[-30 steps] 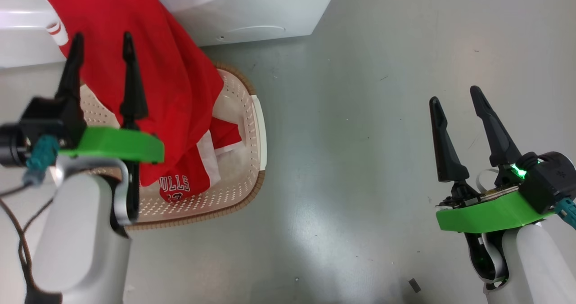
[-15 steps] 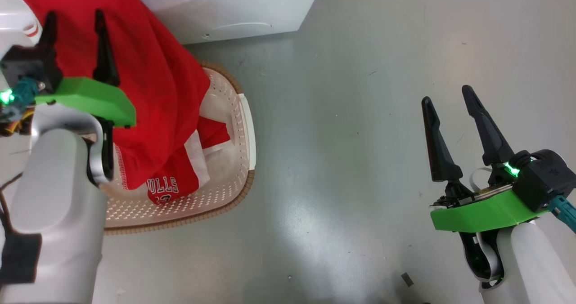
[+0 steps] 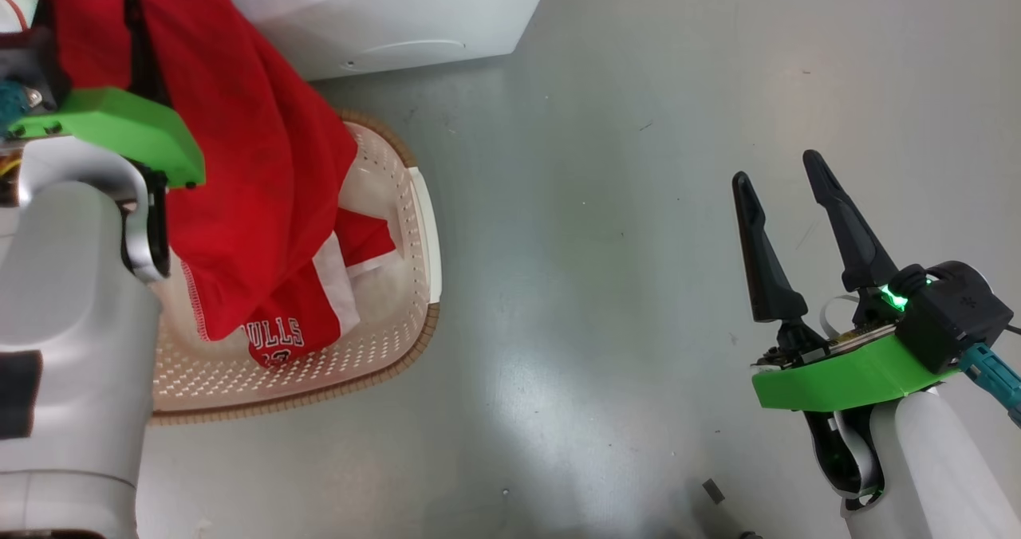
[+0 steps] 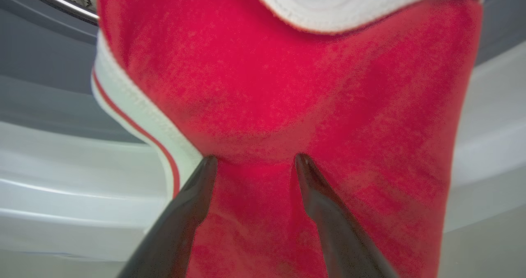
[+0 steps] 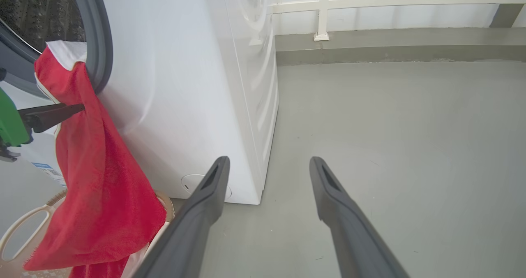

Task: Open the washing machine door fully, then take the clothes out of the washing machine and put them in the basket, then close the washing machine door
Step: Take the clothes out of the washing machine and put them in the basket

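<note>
I log the right gripper [image 3: 778, 168] nearest me, fingers spread on nothing, well right of the basket [image 3: 423, 228]. The clothes [image 3: 255, 164] hang lengthwise, lower end in the basket and upper end over the mouth of the washing machine [image 3: 383, 13] at far left. The left gripper [image 4: 254, 158] is the closer arm — fingers parted, tips against cloth straight ahead, nothing clamped.

The left gripper [image 4: 254, 158] was raised and reaching forward, its two fingers spread apart — the right gripper [image 3: 778, 166] sat lower, fingers likewise parted.
</note>
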